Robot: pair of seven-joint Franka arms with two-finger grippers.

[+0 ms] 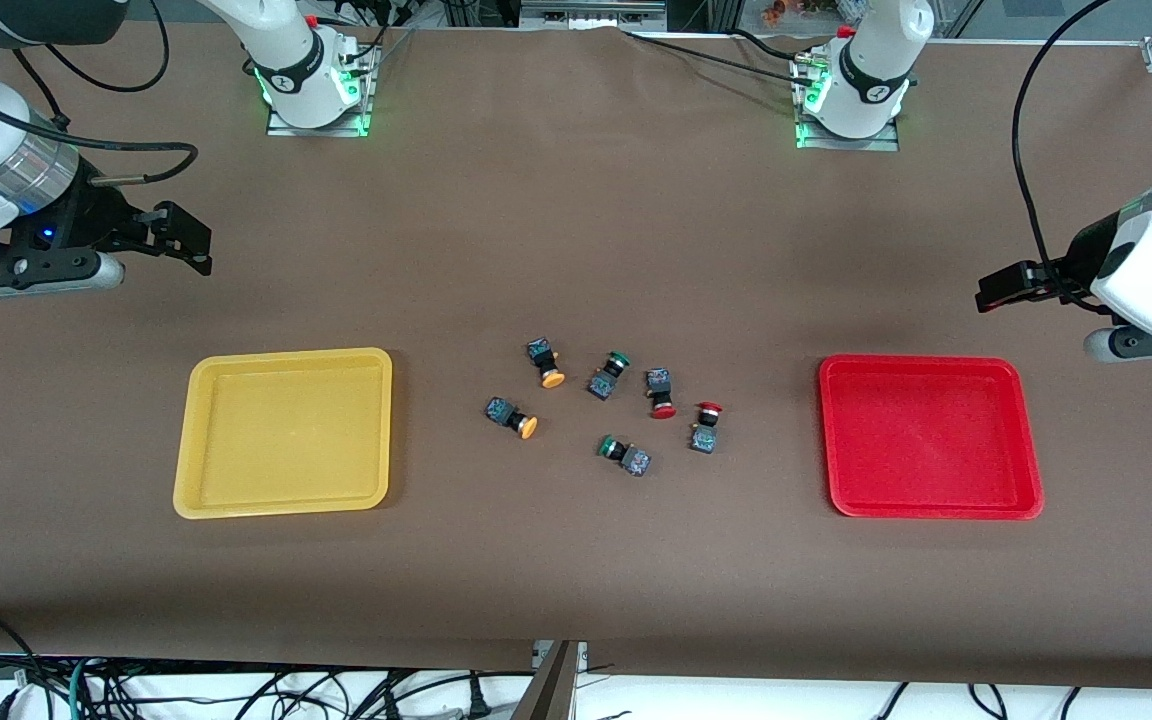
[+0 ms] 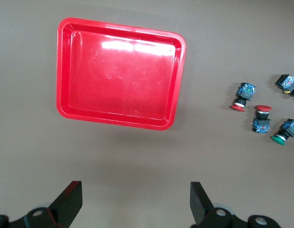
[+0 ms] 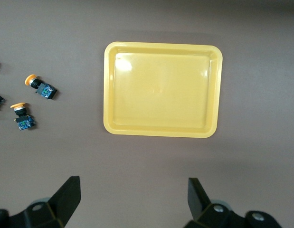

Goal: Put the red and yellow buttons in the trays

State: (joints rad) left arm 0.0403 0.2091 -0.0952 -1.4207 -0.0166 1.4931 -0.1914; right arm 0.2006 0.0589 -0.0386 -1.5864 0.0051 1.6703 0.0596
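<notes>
Buttons lie loose in a cluster on the brown table cloth midway between the two trays, and none has been sorted yet: the yellow tray, toward the right arm's end, and the red tray, toward the left arm's end, both hold nothing, so the whole job seems still ahead. All six switches rest on their sides. One yellow-capped button points its cap toward the front camera, long axis running roughly near-to-far; the second yellow-capped button, nearer the camera, lies slantwise with its cap turned toward the camera and the left arm's end. One red-capped button also aims its cap at the camera, while the other red-capped button, just beside it, is reversed, cap away from the camera. Two green-capped switches mingle with them, one farther from the camera and the second nearest it; these belong in neither tray. The right gripper hangs over bare cloth beside the yellow tray, jaws spread wide and holding nothing; the left gripper does likewise beside the red tray.
</notes>
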